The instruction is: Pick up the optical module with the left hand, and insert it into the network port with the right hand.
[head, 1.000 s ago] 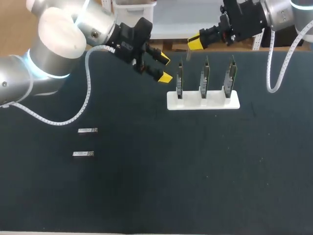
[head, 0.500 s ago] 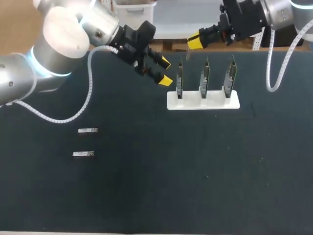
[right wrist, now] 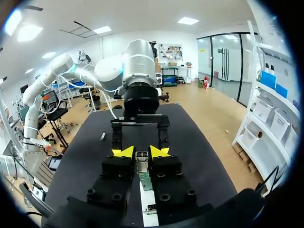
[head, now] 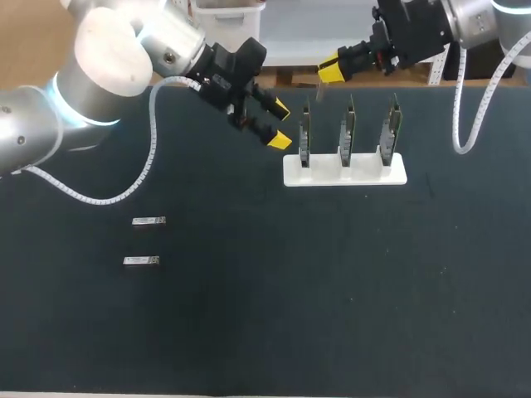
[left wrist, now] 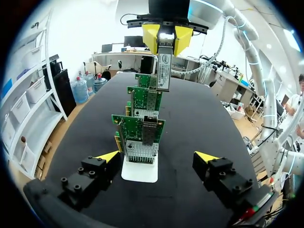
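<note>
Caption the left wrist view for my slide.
Open left gripper faces three upright network cards; right gripper holds the optical module above them.

The head camera sits high behind the robot and looks down over the whole table (head: 249, 332) from afar. The left wrist camera sits low and near, facing end-on along the card rack (left wrist: 139, 172) toward the right gripper (left wrist: 166, 38). The right wrist camera looks back along that rack from the opposite end, close above it, toward the left gripper (right wrist: 139, 137). All three views share the rack.
</note>
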